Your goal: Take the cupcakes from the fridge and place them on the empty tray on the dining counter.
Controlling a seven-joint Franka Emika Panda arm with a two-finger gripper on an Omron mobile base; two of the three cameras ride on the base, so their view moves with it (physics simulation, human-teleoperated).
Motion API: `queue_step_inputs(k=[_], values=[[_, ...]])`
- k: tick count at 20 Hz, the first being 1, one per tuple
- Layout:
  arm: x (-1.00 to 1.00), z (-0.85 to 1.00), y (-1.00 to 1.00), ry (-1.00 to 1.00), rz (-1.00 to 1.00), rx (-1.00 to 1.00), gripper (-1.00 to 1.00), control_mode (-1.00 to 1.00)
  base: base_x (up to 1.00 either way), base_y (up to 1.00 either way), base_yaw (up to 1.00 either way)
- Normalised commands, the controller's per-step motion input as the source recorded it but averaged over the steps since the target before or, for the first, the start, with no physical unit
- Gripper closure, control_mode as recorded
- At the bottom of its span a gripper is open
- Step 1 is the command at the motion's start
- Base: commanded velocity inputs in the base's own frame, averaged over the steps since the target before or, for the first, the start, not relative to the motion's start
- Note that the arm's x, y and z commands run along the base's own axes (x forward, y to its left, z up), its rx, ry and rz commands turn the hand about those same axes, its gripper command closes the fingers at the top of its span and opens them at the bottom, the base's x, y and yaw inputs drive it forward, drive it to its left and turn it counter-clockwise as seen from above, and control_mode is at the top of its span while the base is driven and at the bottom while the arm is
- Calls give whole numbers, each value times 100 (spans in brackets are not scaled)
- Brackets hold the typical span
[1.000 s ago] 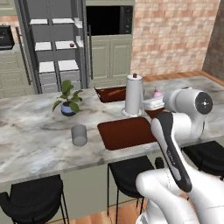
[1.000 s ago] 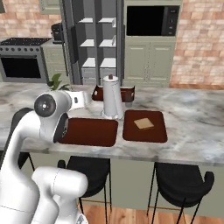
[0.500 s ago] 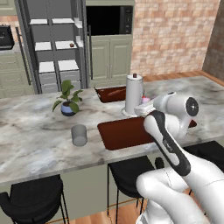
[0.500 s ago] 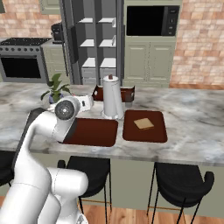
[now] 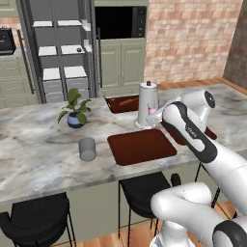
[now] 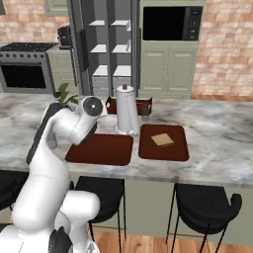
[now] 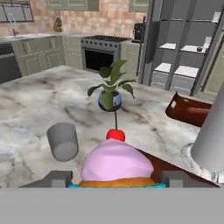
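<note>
A cupcake with pink frosting, a red cherry and a teal wrapper sits between my gripper's fingertips, which are shut on it. From the left base view the gripper hangs beside the paper-towel roll, above the far right corner of the empty tray, with the pink cupcake at its tip. The empty tray lies on the dining counter. Behind it the fridge stands open, with a small dark item on a white shelf.
A paper-towel roll stands just behind the empty tray. A grey cup and a potted plant are to its left. A brown tray with tan food lies to its right, another brown tray behind the roll. Black stools line the near side.
The arm has moved the hand with the cupcake forward, away from the base. The grip has not changed.
</note>
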Motion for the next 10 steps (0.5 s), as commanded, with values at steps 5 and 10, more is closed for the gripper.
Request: queue_step_inputs(k=[5, 10], values=[[0, -65, 0, -30, 29, 10, 100, -100, 0, 0, 0], [0, -30, 6, -22, 30, 16, 100, -100, 0, 0, 0]])
